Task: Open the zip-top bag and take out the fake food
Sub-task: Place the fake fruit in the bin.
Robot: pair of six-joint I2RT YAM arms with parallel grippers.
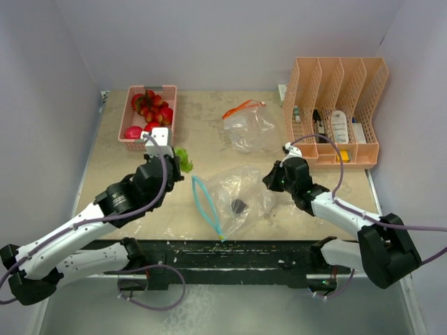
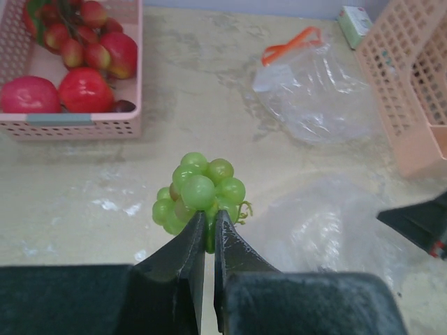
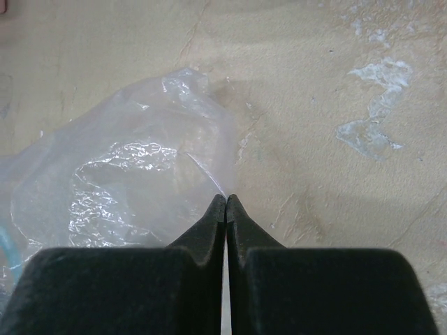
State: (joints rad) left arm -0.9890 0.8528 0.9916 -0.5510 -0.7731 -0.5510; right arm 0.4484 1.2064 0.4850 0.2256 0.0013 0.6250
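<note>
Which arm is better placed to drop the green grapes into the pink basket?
Left. The left pincer grips the green plastic grape bunch, with the pink basket beyond; the right pincer is shut at the clear bag's edge.

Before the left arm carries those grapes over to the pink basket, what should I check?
1. Grip: ok, the left gripper is closed on the green grapes.
2. Grapes out of the zip-top bag: ok.
3. Room in the pink basket: ok, bare floor shows beside the red fruit.
4. Bag pinned: ok; the right gripper is shut at the bag's edge, and the film runs into its fingertips.
5. Bag emptied: not ok, a dark piece lies inside.
</note>
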